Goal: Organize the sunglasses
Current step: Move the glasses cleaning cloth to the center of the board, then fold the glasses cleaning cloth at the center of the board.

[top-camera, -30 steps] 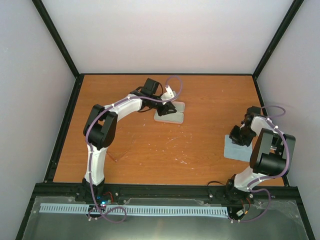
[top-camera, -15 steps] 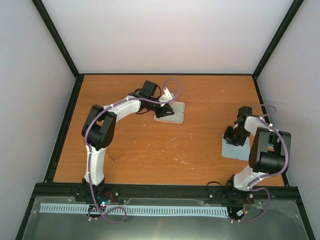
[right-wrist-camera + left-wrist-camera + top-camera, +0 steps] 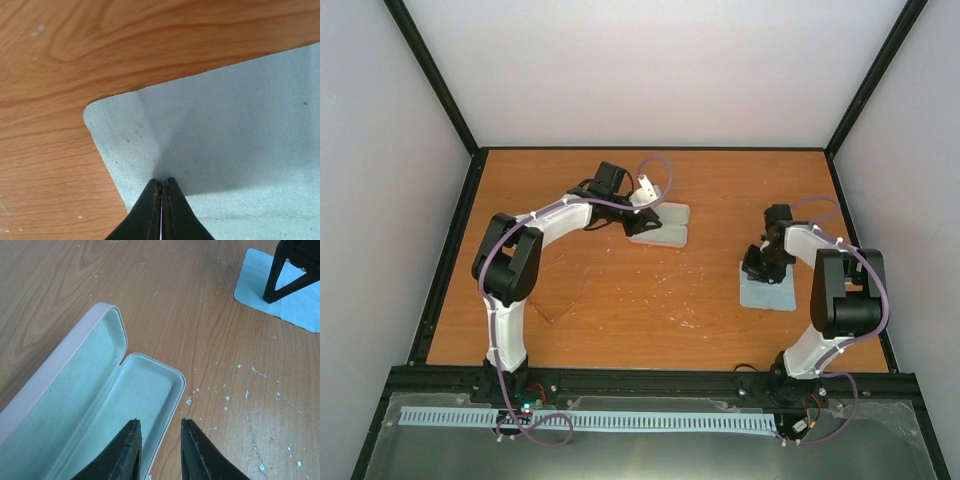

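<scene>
The wooden desk is shared by an open pink case, a pale blue cloth and the sunglasses. The case is laid flat toward the far middle and the cloth is spread at the right. The sunglasses are seen faintly at the near left, beside the left arm and well apart from both. The left hand is held slightly spread astride the case's rim; contact cannot be told. The right hand is pressed together on the cloth, which lies flat under its tips.
</scene>
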